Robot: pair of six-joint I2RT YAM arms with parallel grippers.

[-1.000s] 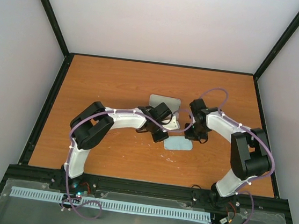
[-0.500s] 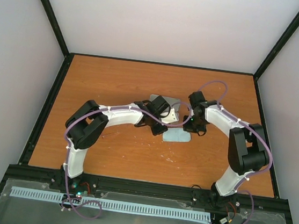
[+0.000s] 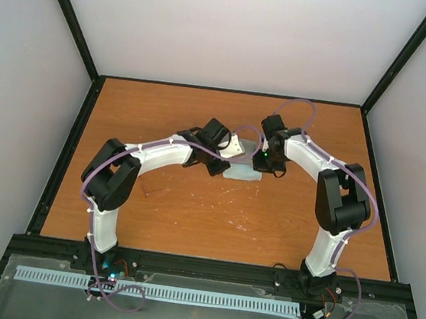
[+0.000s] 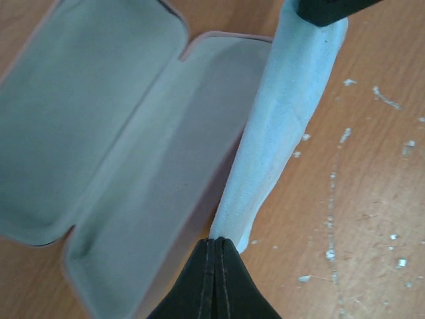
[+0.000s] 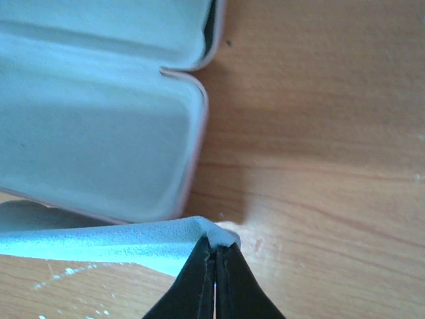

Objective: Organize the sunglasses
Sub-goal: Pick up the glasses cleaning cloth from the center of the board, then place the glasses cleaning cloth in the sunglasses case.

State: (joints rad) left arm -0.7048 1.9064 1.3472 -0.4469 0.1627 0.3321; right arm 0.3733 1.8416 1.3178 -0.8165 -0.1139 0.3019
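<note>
- Since the earlier top view, both arms have swung toward the far edge of the table [image 3: 306, 216]. They have carried the light blue square cloth [image 3: 244, 174] from mid-table up against the case.
- The left end effector [image 4: 216, 244] is pinched tight on one corner of the cloth [image 4: 285, 119], with its two black fingers pressed flat together.
- The right end effector [image 5: 214, 251] is likewise clamped on the opposite corner of the cloth [image 5: 99, 242]. Its black tip also shows at the top of the left wrist view.
- The cloth hangs stretched between the two end effectors as a long folded strip.
- The pink oblong hard case with pale grey lining [image 4: 99, 133] lies open, both halves facing up, and the lining in view is bare.
- The case sits about midway between the left and right edges, in the far half of the table.
- The cloth strip runs along the outer rim of one half of the case [image 5: 86, 133], covering that rim in the left wrist view.
- The thin amber sunglasses [image 3: 152, 191] are hard to make out. A faint slim outline on the wood beside the left arm's elbow, toward the near left corner, seems to be them, well apart from the case and cloth.
- Pale specks dot the table near the cloth.
</note>
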